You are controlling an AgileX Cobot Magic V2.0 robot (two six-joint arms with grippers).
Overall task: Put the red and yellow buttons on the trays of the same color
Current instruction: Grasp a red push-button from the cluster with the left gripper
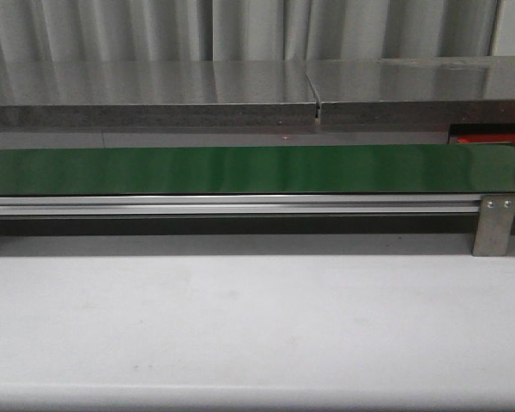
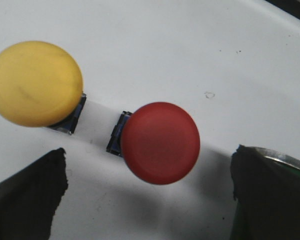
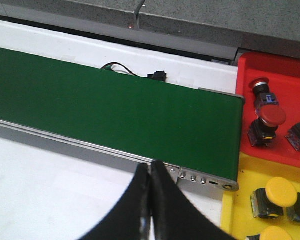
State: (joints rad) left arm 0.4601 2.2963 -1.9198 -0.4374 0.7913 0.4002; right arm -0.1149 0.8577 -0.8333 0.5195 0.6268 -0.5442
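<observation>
A red button (image 2: 160, 143) and a yellow button (image 2: 35, 82), smooth domed caps on small dark square bases, stand just apart on the matte white surface (image 2: 190, 45), yellow at the red one's 10 o'clock. The left gripper (image 2: 147, 192) hangs over them, jaws released. The right gripper (image 3: 151, 200) has its black jaws clenched, empty, near a glossy green belt (image 3: 115, 110). Red tray (image 3: 285, 85) and yellow tray (image 3: 245, 200) hold matching buttons.

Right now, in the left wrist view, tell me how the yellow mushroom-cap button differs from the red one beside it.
The yellow mushroom-cap push button is yellow; the red mushroom-cap push button is red. The yellow one lies off to the side of the left gripper, while the red one sits between its open fingers. The yellow cap looks slightly scuffed, the red cap cleaner. Both are domed caps on dark square bases, resting apart on the white table.
</observation>
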